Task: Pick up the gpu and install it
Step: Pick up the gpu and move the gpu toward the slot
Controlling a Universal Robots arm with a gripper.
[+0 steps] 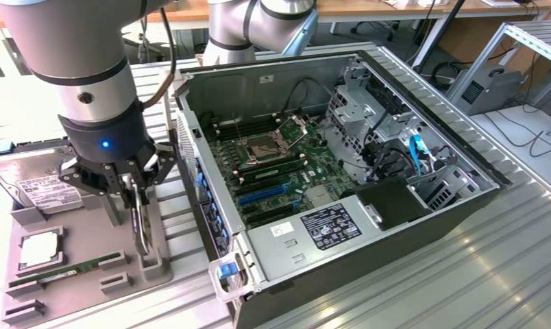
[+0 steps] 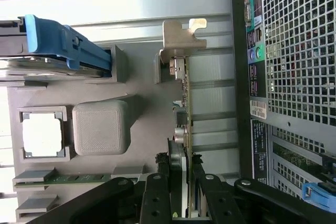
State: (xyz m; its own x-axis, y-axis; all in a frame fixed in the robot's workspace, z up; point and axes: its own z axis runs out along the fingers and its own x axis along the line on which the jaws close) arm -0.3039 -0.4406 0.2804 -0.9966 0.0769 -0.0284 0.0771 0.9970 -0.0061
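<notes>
1. Aluminium slats make up the counter (image 1: pixel 458 274), which carries everything else.
2. Open, black-walled computer case (image 1: pixel 257 89) lies on the exterior view's right, motherboard facing up.
3. Grey robot arm (image 1: pixel 75 55) comes down on the exterior view's left, just beside the case.
4. Grey tray (image 1: pixel 88 236) sits on the counter left of the case, below the arm.
5. Silver hard drive (image 1: pixel 38 181) with a white label rests at the tray's far end.
6. Dark gpu (image 1: pixel 144 233) stands on edge along the tray's right side, nearest the case; its silver bracket (image 2: pixel 181 38) is at the far end from the tool.
7. Black tool (image 1: pixel 132 195) pinches the gpu, one finger on each face, gripping its top edge.
8. Square processor chip (image 1: pixel 40 248) lies flat in a tray pocket.
9. Narrow green memory stick (image 1: pixel 70 269) lies near the tray's near end.
</notes>
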